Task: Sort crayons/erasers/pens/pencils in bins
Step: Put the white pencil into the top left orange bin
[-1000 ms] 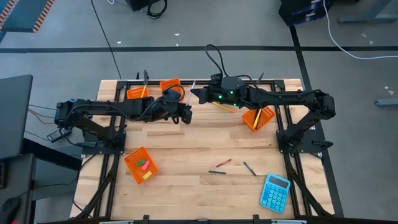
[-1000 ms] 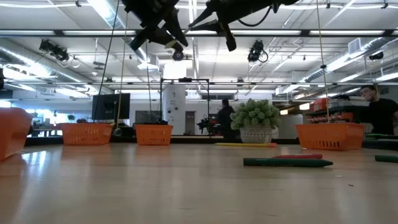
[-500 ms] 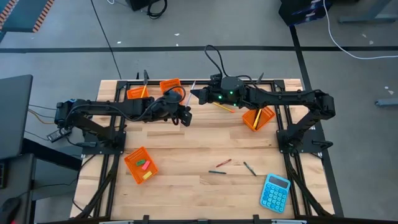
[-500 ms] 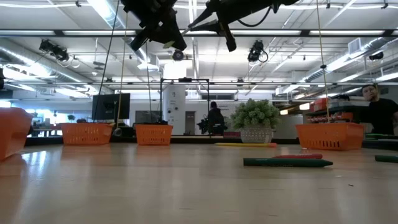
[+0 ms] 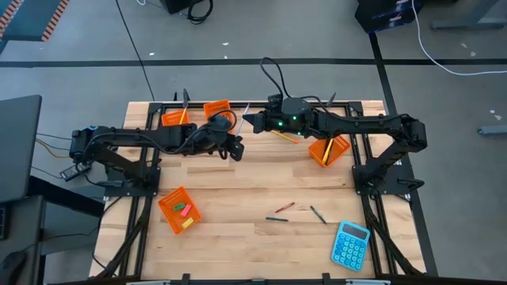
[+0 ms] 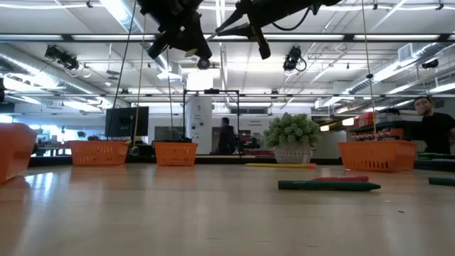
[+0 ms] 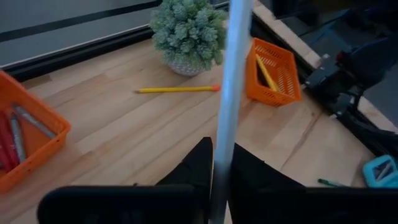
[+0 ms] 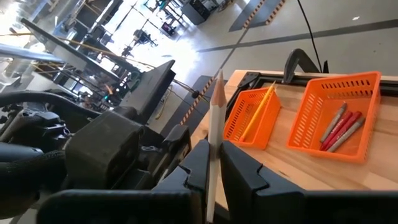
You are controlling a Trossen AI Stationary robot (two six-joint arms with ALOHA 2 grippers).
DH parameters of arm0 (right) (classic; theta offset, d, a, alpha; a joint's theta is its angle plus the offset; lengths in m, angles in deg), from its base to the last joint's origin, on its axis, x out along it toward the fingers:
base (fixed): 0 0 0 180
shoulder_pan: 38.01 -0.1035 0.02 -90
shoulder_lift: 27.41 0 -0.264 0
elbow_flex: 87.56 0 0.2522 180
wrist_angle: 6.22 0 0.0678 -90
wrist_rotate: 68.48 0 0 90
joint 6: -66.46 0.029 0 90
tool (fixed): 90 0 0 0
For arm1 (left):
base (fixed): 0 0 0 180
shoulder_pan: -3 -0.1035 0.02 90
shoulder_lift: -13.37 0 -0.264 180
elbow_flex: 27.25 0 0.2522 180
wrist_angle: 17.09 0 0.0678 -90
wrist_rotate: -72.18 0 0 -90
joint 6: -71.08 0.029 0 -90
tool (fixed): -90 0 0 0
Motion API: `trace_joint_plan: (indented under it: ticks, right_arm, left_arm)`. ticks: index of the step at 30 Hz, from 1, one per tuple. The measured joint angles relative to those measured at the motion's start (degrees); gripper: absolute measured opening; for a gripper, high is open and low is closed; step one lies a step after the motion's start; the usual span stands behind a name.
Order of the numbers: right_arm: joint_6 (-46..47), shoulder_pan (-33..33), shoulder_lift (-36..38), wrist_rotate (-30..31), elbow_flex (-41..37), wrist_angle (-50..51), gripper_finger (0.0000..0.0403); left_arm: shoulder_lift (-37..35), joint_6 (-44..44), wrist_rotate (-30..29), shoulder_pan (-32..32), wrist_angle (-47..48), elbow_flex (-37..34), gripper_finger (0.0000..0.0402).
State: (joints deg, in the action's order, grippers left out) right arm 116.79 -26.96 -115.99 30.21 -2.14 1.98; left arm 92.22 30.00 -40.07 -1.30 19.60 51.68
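Note:
My left gripper [image 5: 234,148] hangs above the table's far middle, shut on a whitish pencil [image 7: 229,74] that runs on past the fingers. My right gripper [image 5: 246,120] is just beyond it, toward the far edge, shut on the same whitish pencil [image 8: 216,106], with a bare wood tip. Both grippers are high above the table in the low view, left [image 6: 181,32] and right [image 6: 245,21]. There are four orange bins: one with a yellow pencil [image 5: 176,118], one with pens [image 5: 218,108], one with a pencil at the right [image 5: 329,149], and one with erasers at the near left [image 5: 178,210]. My left gripper pinches the whitish pencil's shaft [image 7: 219,155] between its two fingers. The pencil lies along the fingers and sticks out past them, lifted clear of the table. How far back it reaches does not show. My right gripper pinches the same whitish pencil at the lower shaft [image 8: 212,163] between its two fingers. The pencil lies along the fingers, its pointed tip [image 8: 219,76] free and away from the gripper, lifted clear of the table.
A yellow pencil [image 5: 283,136] lies on the table near a potted plant [image 7: 189,31]. A red crayon [image 5: 284,207], a green one [image 5: 276,218] and another dark stick [image 5: 318,214] lie near the front. A blue calculator [image 5: 350,244] sits at the near right.

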Motion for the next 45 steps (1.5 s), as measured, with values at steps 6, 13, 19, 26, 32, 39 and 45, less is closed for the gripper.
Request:
trace_joint_plan:
  ticks: [6,13,19,26,32,39,45]
  right_arm:
    - [0.00,0.07,0.09,-1.22,0.01,1.71,0.0057]
    - [0.00,0.07,0.10,-1.86,0.00,4.27,0.0085]
    - [-0.33,0.07,0.09,-3.01,0.00,6.62,0.0092]
    - [-1.27,0.02,0.09,-3.67,0.00,8.18,0.0092]
    - [-1.28,0.00,0.09,-3.91,0.00,9.35,0.0092]
    - [-1.22,0.00,0.09,-4.52,0.00,9.69,0.0092]
    - [-0.97,0.00,0.09,-4.52,0.00,10.18,0.0092]
  left_arm:
    - [-0.22,-0.78,0.04,0.04,3.41,-0.02,0.0022]
    - [-1.54,-1.81,0.03,-0.32,7.00,-0.02,0.0037]
    - [-3.59,-3.90,-0.06,-0.82,16.14,0.01,0.0023]
    - [-6.95,-6.08,-2.11,-0.80,27.95,0.00,0.0034]
    - [-10.85,-6.26,-6.13,-2.51,35.32,0.02,0.0025]
    - [-15.98,-3.59,-8.60,-7.19,37.62,0.02,0.0029]
    - [-18.70,0.36,-8.64,-11.08,38.17,0.04,0.0024]
